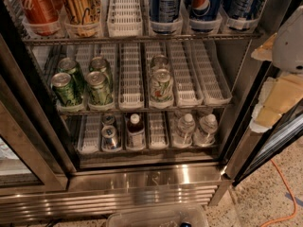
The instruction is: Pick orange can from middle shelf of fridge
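The orange can (81, 6) stands in the second lane from the left on the middle shelf (142, 38) of the fridge (142, 183), beside a red cola can (38, 6). Its top is cut off by the frame's upper edge. An empty white lane tray (124, 8) separates it from three blue cans (163, 4). My gripper (284, 74) shows as a grey and tan shape at the right edge, outside the fridge by the door frame, far right of the orange can and lower than it.
The rack below holds green cans (66, 89) and a pale can (161, 86). The lowest rack holds a small can (110, 136), a dark bottle (135, 131) and water bottles (184, 126). A clear bin (156, 216) sits at the bottom; an orange cable (284, 193) lies on the floor.
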`<state>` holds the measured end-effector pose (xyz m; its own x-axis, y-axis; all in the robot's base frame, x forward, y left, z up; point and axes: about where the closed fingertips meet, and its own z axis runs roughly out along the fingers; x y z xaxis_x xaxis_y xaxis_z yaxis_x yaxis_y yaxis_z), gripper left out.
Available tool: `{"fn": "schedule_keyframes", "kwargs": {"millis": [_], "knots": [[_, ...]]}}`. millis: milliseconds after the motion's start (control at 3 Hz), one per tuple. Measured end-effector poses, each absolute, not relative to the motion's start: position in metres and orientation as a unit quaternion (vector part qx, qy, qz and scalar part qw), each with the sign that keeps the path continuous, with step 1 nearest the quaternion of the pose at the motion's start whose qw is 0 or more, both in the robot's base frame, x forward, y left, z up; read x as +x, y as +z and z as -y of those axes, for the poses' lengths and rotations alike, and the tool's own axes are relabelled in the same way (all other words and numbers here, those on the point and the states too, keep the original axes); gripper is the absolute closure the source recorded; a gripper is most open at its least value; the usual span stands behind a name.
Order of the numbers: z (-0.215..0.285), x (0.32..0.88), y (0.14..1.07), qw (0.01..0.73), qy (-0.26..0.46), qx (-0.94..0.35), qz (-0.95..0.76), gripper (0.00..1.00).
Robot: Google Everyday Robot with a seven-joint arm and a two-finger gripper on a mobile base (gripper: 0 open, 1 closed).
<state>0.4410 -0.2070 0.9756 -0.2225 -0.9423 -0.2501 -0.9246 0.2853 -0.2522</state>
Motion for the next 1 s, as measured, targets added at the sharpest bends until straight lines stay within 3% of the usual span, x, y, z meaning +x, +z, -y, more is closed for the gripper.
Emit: {"fn": "schedule_keyframes", "kwargs": {"millis": [1000], "knots": [[0.096, 0.450, 1.001, 0.324, 0.061, -0.584, -0.742, 0.00]]}}
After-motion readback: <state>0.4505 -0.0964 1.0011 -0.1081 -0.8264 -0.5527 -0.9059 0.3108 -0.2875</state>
